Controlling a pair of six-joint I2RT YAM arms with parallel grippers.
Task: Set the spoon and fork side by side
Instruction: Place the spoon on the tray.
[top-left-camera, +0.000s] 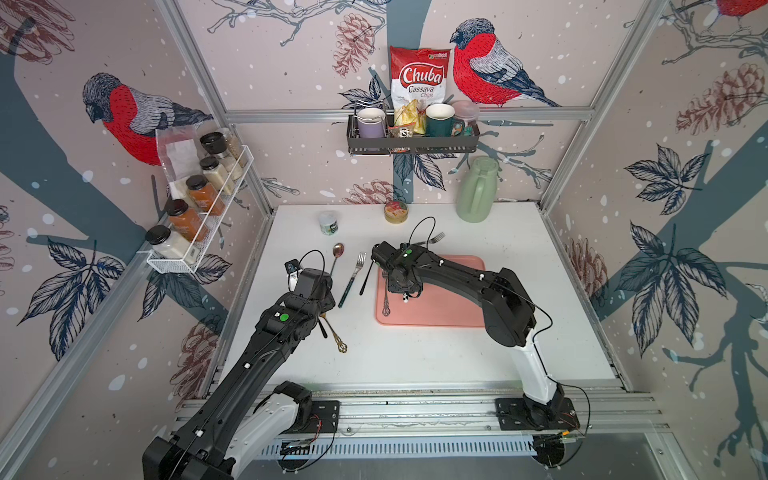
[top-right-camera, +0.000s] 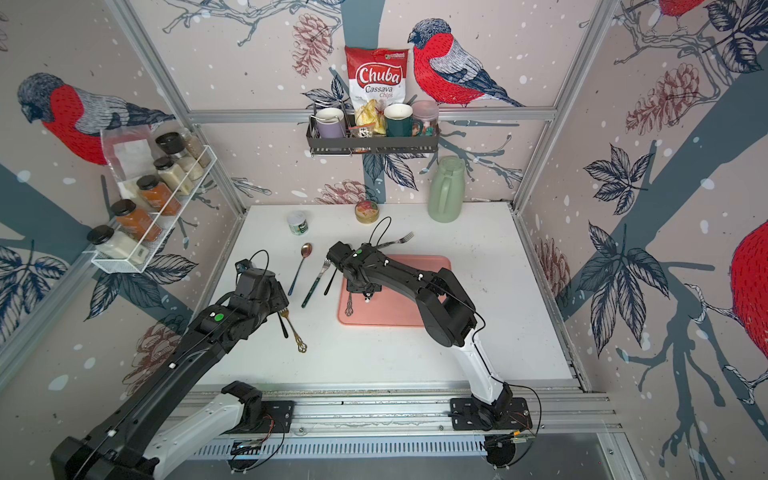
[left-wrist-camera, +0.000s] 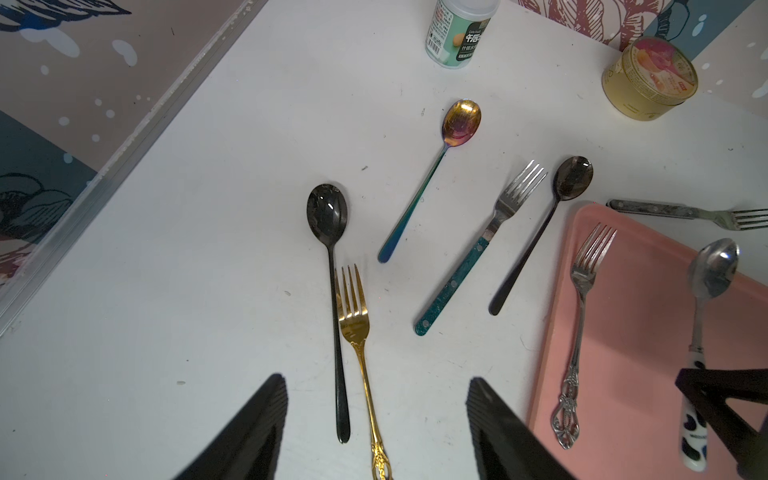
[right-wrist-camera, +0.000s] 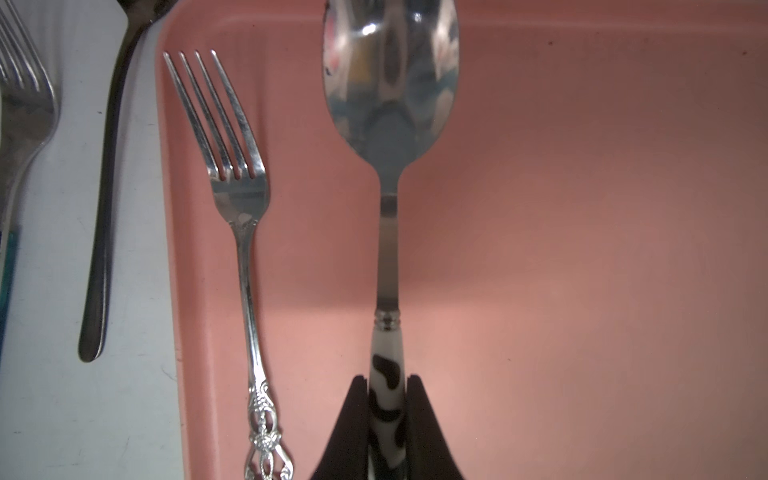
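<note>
spoon (right-wrist-camera: 390, 95) parallel to fork (right-wrist-camera: 239, 195), heads same way

Left hand (left-wrist-camera: 376, 378) agape, right hand (right-wrist-camera: 386, 377) clamped

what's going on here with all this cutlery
Two robot arms are pairing up spoons and forks. The right gripper is shut on the handle of the cow-patterned spoon, holding it over the pink tray, roughly parallel to the ornate silver fork lying there. Whether the spoon touches the tray is unclear. The left gripper is open above the white table, where a black spoon and gold fork lie side by side.
</note>
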